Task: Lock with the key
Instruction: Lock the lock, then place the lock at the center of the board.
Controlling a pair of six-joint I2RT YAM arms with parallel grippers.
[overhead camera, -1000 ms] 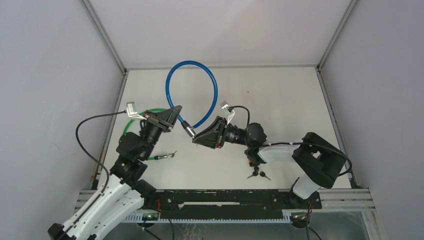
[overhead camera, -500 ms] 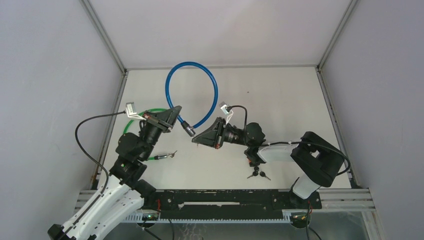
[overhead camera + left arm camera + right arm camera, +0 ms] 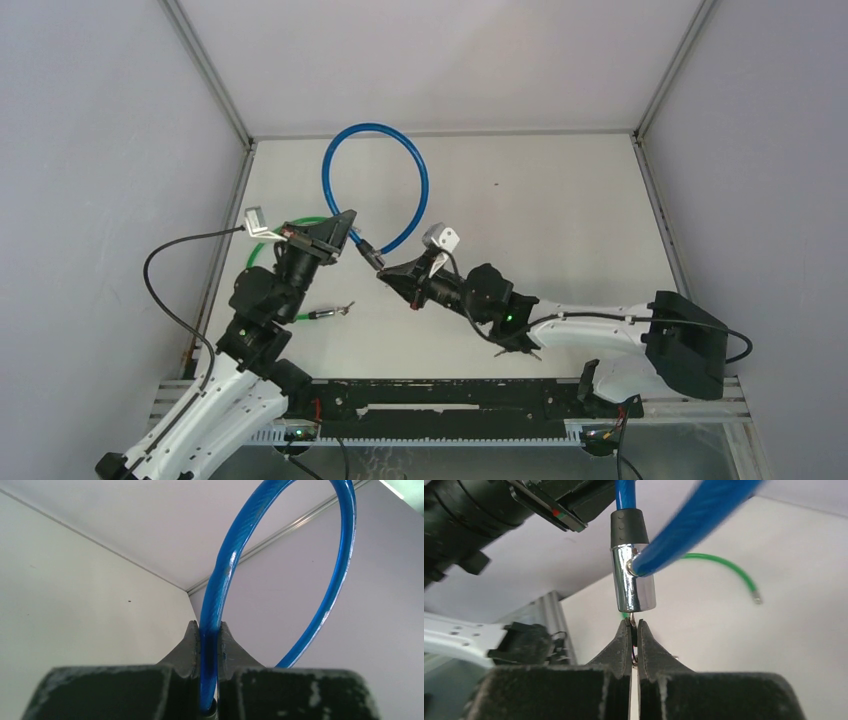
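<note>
Key [image 3: 631,624] is pinched in the right hand [image 3: 634,632] at centre frame, tip touching the underside of the upright chrome lock cylinder [image 3: 634,582], axes roughly aligned. The left hand [image 3: 210,635] clamps the blue cable [image 3: 227,575].

This blue cable [image 3: 227,570] gleams: glossy, smooth plastic. Lock barrel [image 3: 634,582] is mirror-polished chrome metal. My fingers [image 3: 618,650] look matt, grainy black.

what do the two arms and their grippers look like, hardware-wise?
Both arms: white lower links, black joints. The left gripper and right gripper are black wedges with tapered, scuffed fingers. Each wrist carries a small pale camera block fed by a loose black cable. A green light shows on the right arm.
</note>
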